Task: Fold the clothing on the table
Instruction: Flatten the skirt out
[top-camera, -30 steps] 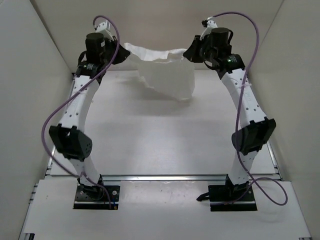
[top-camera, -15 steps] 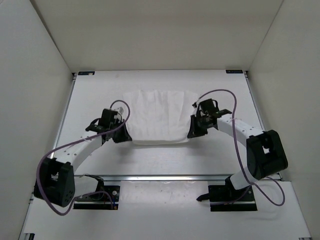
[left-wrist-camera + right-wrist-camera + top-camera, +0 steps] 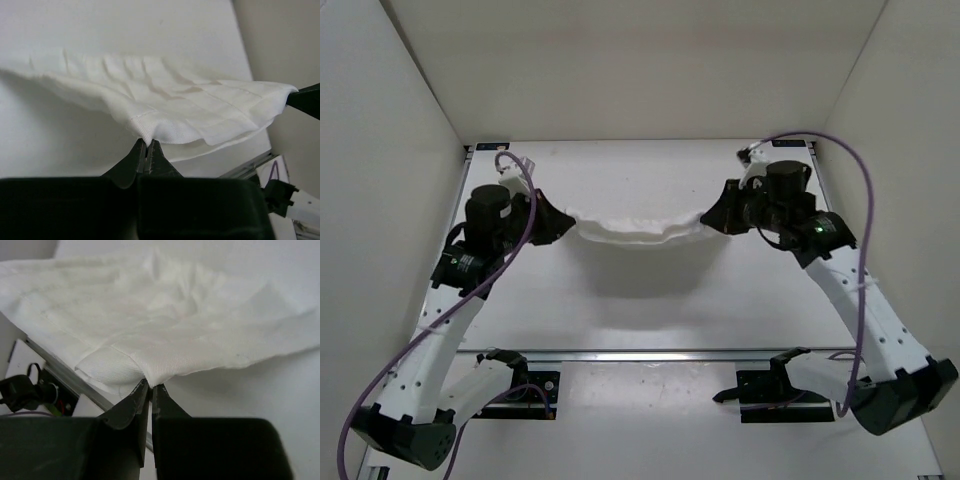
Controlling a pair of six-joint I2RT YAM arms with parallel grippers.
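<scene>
Above the far half of the tabletop (image 3: 640,310), we are holding the clothing (image 3: 638,228) slung between both arms, lifted off the surface. Our left end effector (image 3: 565,220) is pinching one end of the cloth, its jaws closed on a layered hem. Our right end effector (image 3: 710,220) is gripping the other end the same way. The span is sagging a little in the middle and several layers are hanging under each pinch, so we are judging the fold to be partly made. To do this step well, we are thinking both arms should travel together at matching height. They need just enough tension to hold the edge straight without tugging the thin fabric out of either pinch. Lowering the hanging edge onto the tabletop first, then laying the held edge over it, should be keeping the layers aligned.
</scene>
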